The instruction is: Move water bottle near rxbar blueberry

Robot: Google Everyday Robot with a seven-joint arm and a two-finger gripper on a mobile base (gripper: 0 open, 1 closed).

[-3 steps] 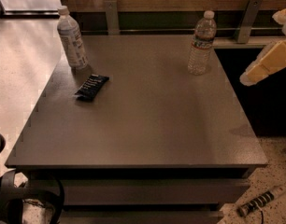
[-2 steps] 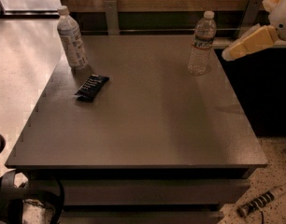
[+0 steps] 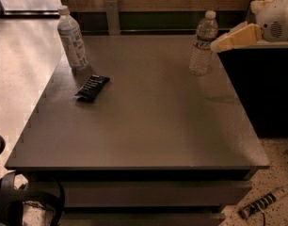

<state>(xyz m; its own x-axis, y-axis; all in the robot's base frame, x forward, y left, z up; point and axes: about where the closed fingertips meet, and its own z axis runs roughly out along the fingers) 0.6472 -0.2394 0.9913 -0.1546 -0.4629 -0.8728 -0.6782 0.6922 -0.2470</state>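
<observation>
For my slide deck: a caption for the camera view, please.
Gripper beside the water bottle at the table's back right; rxbar blueberry lies at left.

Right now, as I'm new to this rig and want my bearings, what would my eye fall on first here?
The cream gripper juts in from the right edge, its tip beside the clear water bottle standing at the far right of the grey table. Near the far left corner, the dark rxbar blueberry lies flat in front of a white-labelled bottle.
</observation>
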